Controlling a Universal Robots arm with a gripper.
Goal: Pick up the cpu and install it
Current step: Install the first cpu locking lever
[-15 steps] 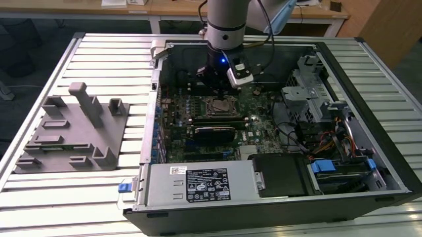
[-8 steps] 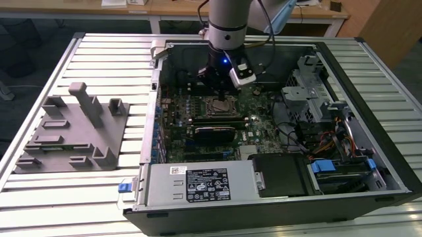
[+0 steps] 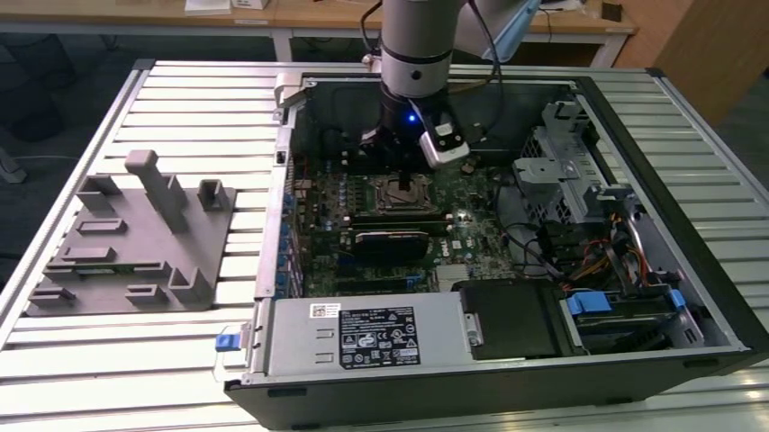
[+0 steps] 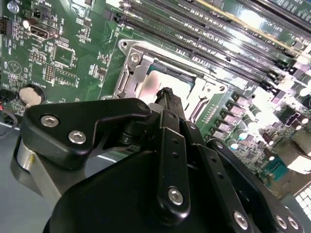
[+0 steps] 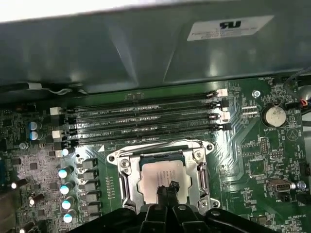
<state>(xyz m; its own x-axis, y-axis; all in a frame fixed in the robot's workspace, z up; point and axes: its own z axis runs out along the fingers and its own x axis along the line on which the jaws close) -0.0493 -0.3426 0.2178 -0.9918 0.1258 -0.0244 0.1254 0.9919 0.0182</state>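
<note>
Your gripper [image 5: 166,190] hangs over the cpu [image 5: 160,177] already seated in the socket frame [image 5: 127,180] mid-motherboard [image 5: 257,155], fingertips together, apparently not pinching it; you look at the install step, so any move must rise straight

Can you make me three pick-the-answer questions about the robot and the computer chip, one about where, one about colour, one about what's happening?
1. Where is the cpu?
A. In the socket frame on the motherboard
B. On the grey tray
C. On top of the power supply

2. What colour is the cpu's top?
A. Pale silver-white
B. Blue
C. Red

3. Where is the gripper now?
A. Just over the cpu
B. Outside the case
C. By the drive cage

Answers: 1 A, both wrist views show it lying inside the metal frame. 2 A, it looks pale and metallic. 3 A, the gripper's black tip overlaps the chip in both wrist views.
</note>
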